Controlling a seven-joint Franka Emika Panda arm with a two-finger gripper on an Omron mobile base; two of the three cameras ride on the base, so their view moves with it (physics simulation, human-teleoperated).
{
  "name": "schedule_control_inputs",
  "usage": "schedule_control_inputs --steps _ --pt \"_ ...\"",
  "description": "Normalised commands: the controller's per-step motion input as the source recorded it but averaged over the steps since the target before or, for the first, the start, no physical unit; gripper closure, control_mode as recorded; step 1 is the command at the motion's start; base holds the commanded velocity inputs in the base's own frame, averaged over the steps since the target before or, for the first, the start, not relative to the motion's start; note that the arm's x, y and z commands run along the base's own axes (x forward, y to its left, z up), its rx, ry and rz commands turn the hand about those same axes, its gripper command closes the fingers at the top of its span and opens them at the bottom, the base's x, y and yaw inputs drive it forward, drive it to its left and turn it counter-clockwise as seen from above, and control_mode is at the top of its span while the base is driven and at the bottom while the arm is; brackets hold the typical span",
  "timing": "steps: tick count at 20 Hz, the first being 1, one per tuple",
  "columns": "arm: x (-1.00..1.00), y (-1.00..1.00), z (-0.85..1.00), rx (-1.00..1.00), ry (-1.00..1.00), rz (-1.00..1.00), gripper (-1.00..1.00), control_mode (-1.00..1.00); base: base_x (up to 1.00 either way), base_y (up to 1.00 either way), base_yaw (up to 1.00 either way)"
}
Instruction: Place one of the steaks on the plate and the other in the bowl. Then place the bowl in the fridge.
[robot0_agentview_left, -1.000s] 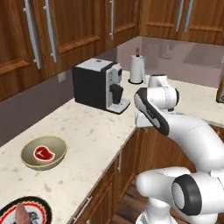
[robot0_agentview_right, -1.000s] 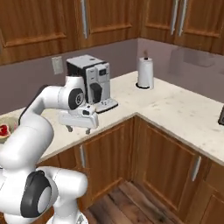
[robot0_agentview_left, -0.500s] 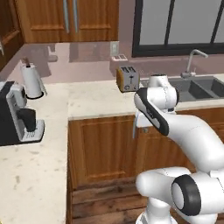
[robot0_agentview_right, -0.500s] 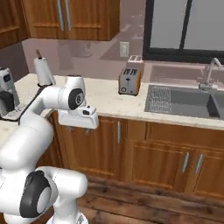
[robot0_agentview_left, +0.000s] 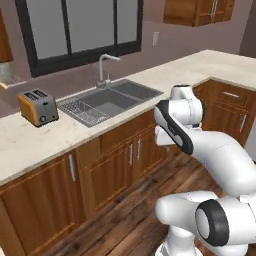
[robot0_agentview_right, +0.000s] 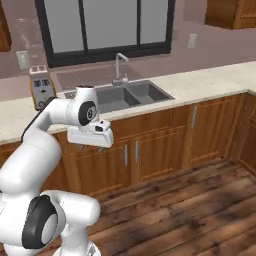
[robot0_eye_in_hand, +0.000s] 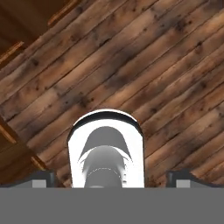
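Two dark fingertips (robot0_eye_in_hand: 43, 178) of the pincer (robot0_eye_in_hand: 112, 179) are standing wide apart with nothing between them, pointing down at the wooden floor (robot0_eye_in_hand: 166, 65). Beyond the folded arm (robot0_agentview_right: 55, 112), the worktop (robot0_agentview_left: 30, 145) is carrying a sink (robot0_agentview_left: 107, 100), a faucet (robot0_agentview_right: 119, 67) and a toaster (robot0_agentview_left: 38, 106). No steak, plate, bowl or fridge is appearing nearby, so their whereabouts cannot be told. Judging by this, the robot is travelling between stations; next it is needing to bring the bowl or fridge into reach before reaching.

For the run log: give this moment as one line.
gripper: open, empty, aimed at wood floor | ahead: sink, toaster on counter
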Motion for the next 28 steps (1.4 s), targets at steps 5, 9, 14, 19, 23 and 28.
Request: schedule_control_inputs --steps 5,9,14,19,23,28 --pt "0.00 0.00 0.00 0.00 0.00 0.00 -1.00 1.00 0.04 -0.05 -0.94" --pt "0.00 0.00 0.00 0.00 0.00 0.00 -1.00 1.00 0.06 -0.05 -0.94" --pt "0.00 0.00 0.00 0.00 0.00 0.00 -1.00 1.00 0.10 -0.07 -0.93" --pt "0.00 0.00 0.00 0.00 0.00 0.00 -1.00 1.00 0.17 -0.11 -0.89" --pt "0.00 0.00 0.00 0.00 0.00 0.00 -1.00 1.00 0.35 -0.02 -0.84" --pt "0.00 0.00 0.00 0.00 0.00 0.00 -1.00 1.00 0.52 0.00 -0.76"
